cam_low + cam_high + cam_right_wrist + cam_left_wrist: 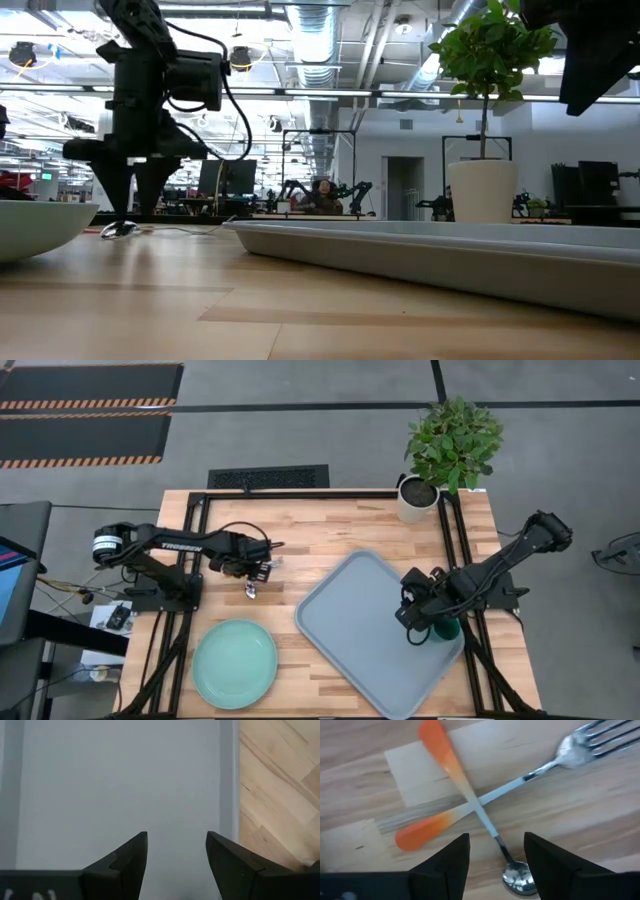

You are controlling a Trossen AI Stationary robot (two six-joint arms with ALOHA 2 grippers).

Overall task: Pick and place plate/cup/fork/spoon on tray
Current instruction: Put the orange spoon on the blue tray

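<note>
The spoon [470,795] and the fork [520,780] lie crossed on the wooden table, the spoon on top, both with orange handle ends. My left gripper [495,855] is open above them, pointing down, with the spoon's bowl [519,876] between its fingers; it also shows in the low view [130,205]. The pale mint plate [234,663] lies at the table's near left. The dark green cup [447,629] stands on the grey-blue tray [350,610] near its right rim. My right gripper [176,855] is open and empty over the tray, next to the cup [415,628].
A white plant pot [416,500] with a leafy plant stands at the table's far right corner. Bare wood lies between the plate and the tray. Black frame rails run along the table's left and right sides.
</note>
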